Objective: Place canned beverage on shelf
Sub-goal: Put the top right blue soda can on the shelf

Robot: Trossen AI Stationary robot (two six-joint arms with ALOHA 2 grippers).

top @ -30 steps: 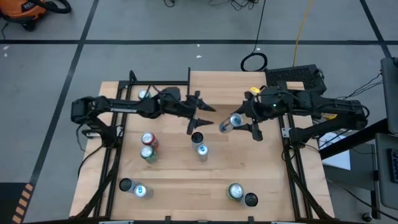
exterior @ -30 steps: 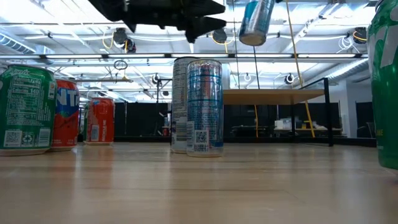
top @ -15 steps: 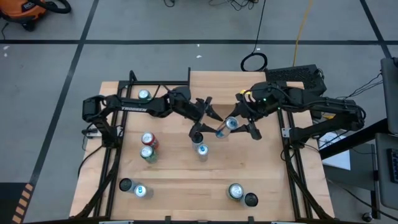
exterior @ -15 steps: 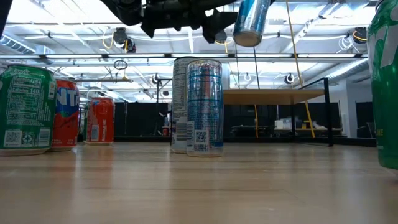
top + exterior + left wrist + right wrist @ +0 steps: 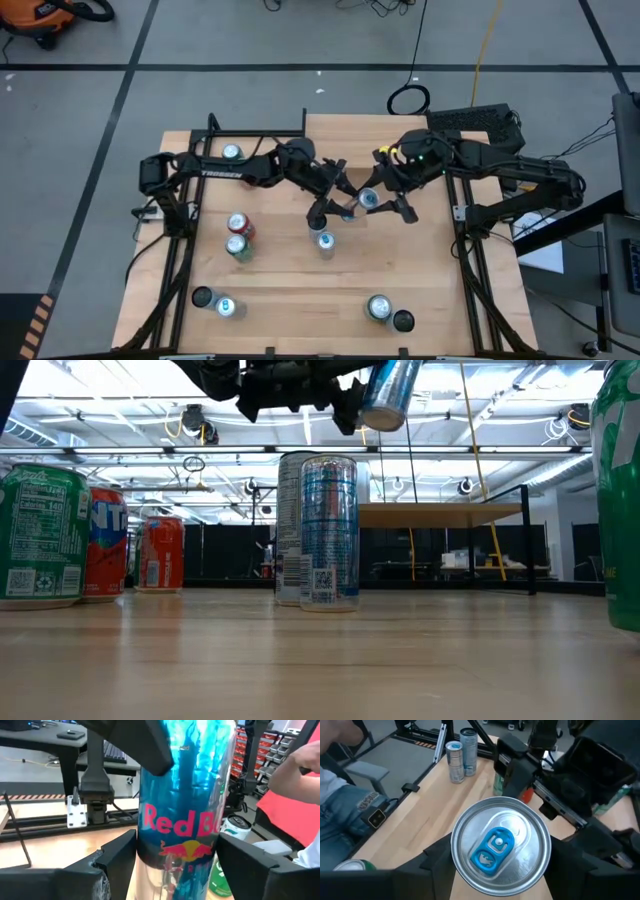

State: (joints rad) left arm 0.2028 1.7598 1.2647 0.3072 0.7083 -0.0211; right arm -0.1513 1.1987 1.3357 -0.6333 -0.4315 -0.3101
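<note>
A blue-and-silver Red Bull can (image 5: 366,200) (image 5: 386,395) hangs tilted above the table's middle, with my right gripper (image 5: 382,197) (image 5: 500,865) shut on it. My left gripper (image 5: 340,198) (image 5: 177,865) reaches in level from the table's left. It is open, with one finger on each side of the can's lower half (image 5: 177,835). The shelf (image 5: 350,140) (image 5: 440,515), a light wood plank on thin black legs, stands at the table's far edge, beyond both grippers. My left gripper has its fingers (image 5: 117,857) close against both sides of the can's lower half; I cannot tell whether they touch it. My right gripper pinches the can's side wall near the top end (image 5: 457,865) between its two fingers. It comes from the table's right, slanting down. The can is clear of the table and tilted, its tab end (image 5: 495,850) toward my right wrist.
Directly below the grippers stand a dark can (image 5: 317,222) and a silver-blue can (image 5: 325,242). A red can (image 5: 238,223) and a green can (image 5: 238,246) stand to the left. More cans stand near the front edge (image 5: 225,307) (image 5: 378,307) and at the far left (image 5: 232,152). A person sits at the table's front side.
My left gripper has moved toward the table's right and rolled, so its fingers now stand around the can. My right gripper has shifted toward the table's left with the can and rolled, and the can has tipped further over. Neither gripper's opening has changed.
</note>
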